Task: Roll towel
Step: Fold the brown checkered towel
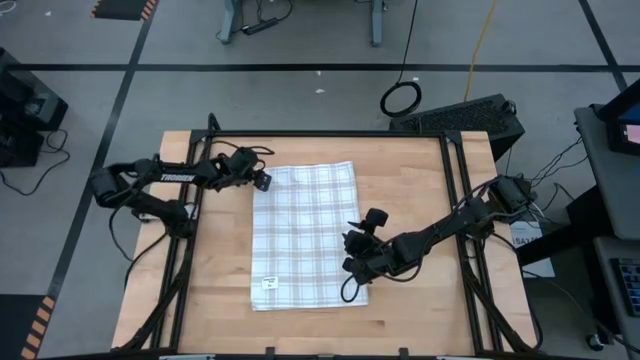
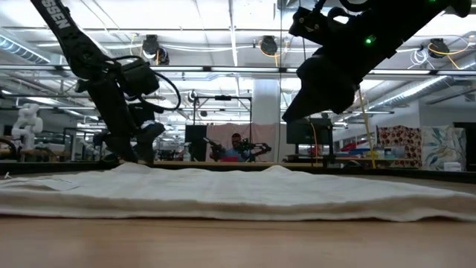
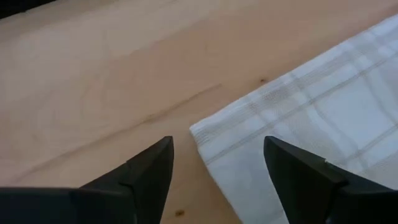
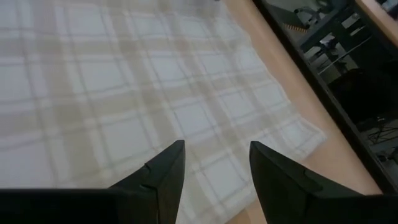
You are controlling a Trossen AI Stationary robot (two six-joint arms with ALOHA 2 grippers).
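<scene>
Towel (image 1: 305,235): spread flat on the wooden table (image 1: 420,190), centre of the overhead frame, long edges running top to bottom. A small label (image 1: 270,283) sits near its lower left corner. Low view shows it as a shallow, slightly rumpled layer across the table.

Left hand (image 1: 262,181): at the towel's upper left corner in the overhead frame, low to the table. Its wrist picture shows the two fingers (image 3: 146,171) spread apart, the corner of the towel between them, nothing gripped. State: released.

Right hand (image 1: 352,238): above the towel's right edge, about mid-height of the overhead frame. In the low view it hangs clear above the cloth. Its wrist picture shows the fingers (image 4: 165,168) parted with only the checked cloth beneath, nothing between them. State: released, not touching the towel.
</scene>
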